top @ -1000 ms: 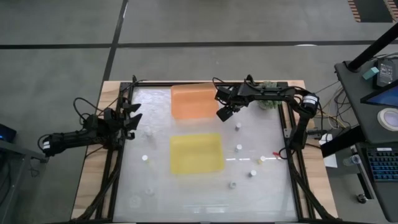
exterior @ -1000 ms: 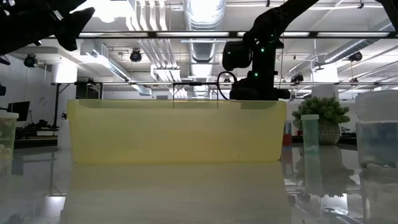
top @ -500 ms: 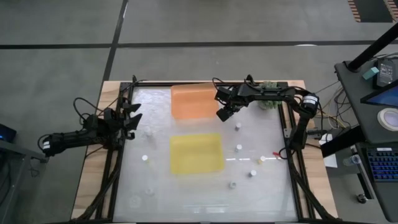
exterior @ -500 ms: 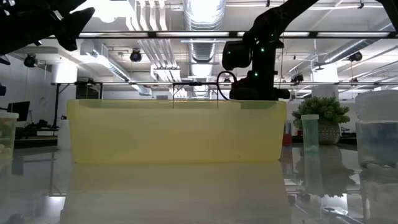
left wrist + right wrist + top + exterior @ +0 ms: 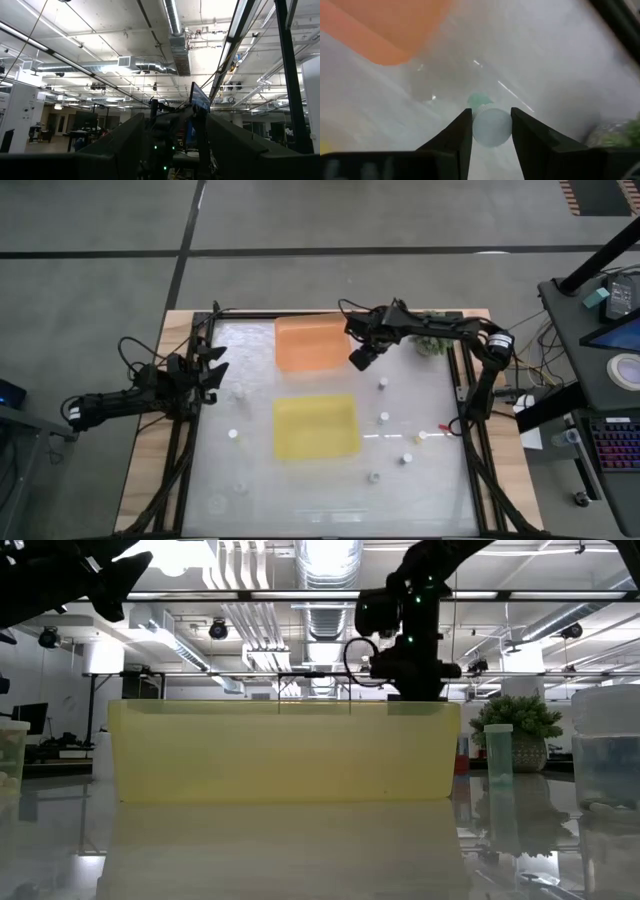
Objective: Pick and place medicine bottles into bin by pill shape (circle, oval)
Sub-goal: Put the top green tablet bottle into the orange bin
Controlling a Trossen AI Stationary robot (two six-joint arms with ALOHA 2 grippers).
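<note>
Progress check: I am counting loose medicine bottles on the counter (image 5: 300, 490): one at about three o'clock of the orange bin (image 5: 310, 345), bottle (image 5: 382, 383); four more to the three and four o'clock of the yellow bin (image 5: 315, 426), at (image 5: 384, 418), (image 5: 406, 459) and (image 5: 372, 477); three on the nine o'clock side at (image 5: 240, 392), (image 5: 232, 434) and (image 5: 241, 488). Whether either bin holds anything yet I cannot tell. Most of the sorting appears outstanding.

My right jaws (image 5: 491, 131) are gripping one bottle (image 5: 491, 127), the fingers partly closed against its sides, its round white cap facing the wrist camera. I am holding it raised just off the three o'clock edge of the orange bin, with the arm reaching in from the counter's one o'clock corner past the green plant (image 5: 432, 345).

My left jaws (image 5: 212, 366) are waiting at the counter's nine o'clock edge, fingers apart and holding nothing, pointing level across the counter.
</note>
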